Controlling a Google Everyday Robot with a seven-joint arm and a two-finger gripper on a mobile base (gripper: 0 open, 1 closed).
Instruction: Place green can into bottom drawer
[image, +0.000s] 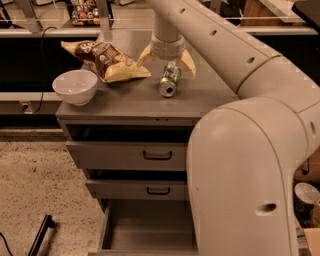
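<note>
green can (169, 80): 1 | white bowl (75, 86): 1 | chip bag (107, 60): 1 | bottom drawer (150, 232): 1 | upper drawers (125, 155): 2 | gripper (166, 62): 1, spread wide over the can's far end

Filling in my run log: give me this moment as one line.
stage: pre-grasp | gripper: open, straddling green can | can: lying on cabinet top | bottom drawer: open

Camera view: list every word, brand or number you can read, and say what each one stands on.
No text can be read.
chip bag: dark print, too blurred to read.
green can: label too blurred to read.
white bowl: no text shows.
bottom drawer: no text shows.
hand, open over the green can's far end: no text shows.
</note>
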